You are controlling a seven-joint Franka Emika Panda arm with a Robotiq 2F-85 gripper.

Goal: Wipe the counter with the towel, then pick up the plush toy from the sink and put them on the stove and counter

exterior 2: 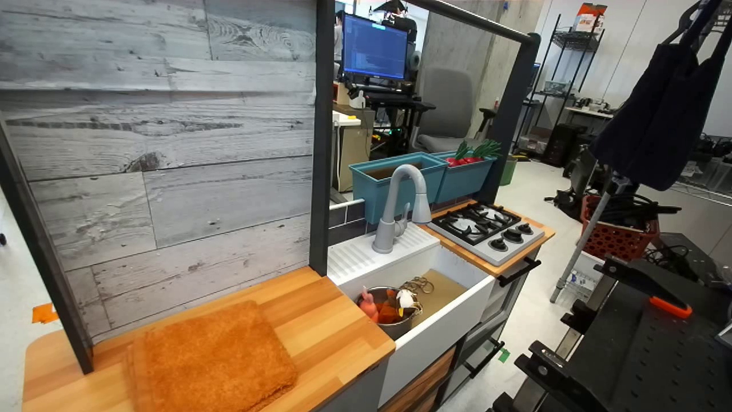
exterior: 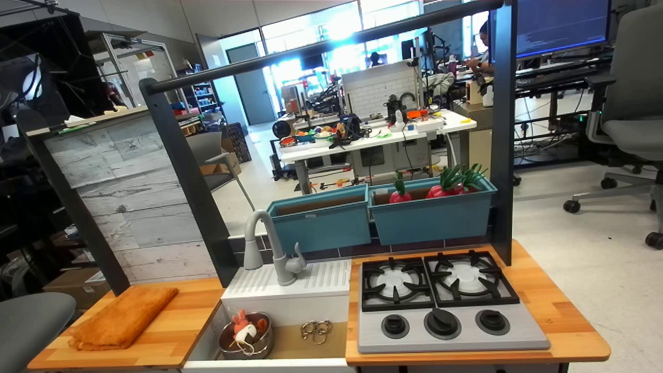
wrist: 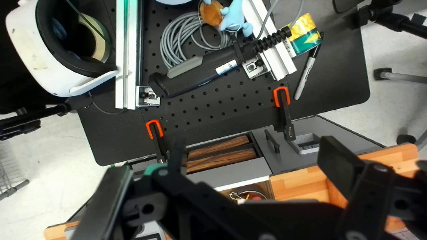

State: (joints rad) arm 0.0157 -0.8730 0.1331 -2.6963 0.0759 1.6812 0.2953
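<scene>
The orange towel point(exterior: 124, 318) lies folded flat on the wooden counter point(exterior: 199, 305) beside the sink point(exterior: 287, 308). Inside the basin stands a metal pot point(exterior 2: 397, 331) holding a pink plush toy point(exterior 2: 369, 304) and a white one point(exterior 2: 406, 300). The silver-grey stove point(exterior: 412, 331) has nothing on its burners. My gripper point(wrist: 255, 150) shows only in the wrist view, with its fingers wide apart and nothing between them. Beyond them appear part of the counter point(wrist: 297, 183), a strip of towel point(wrist: 335, 193) partly behind a finger, and the pot's contents, mostly hidden by the gripper body.
A grey faucet point(exterior: 282, 261) rises behind the basin, where metal rings point(exterior: 317, 330) lie. Teal planters point(exterior: 432, 220) hang at the back, one with red radishes. In the wrist view, a black perforated table point(wrist: 206, 115) carries a headset point(wrist: 40, 60), cable, clamps and a blue plush point(wrist: 233, 15).
</scene>
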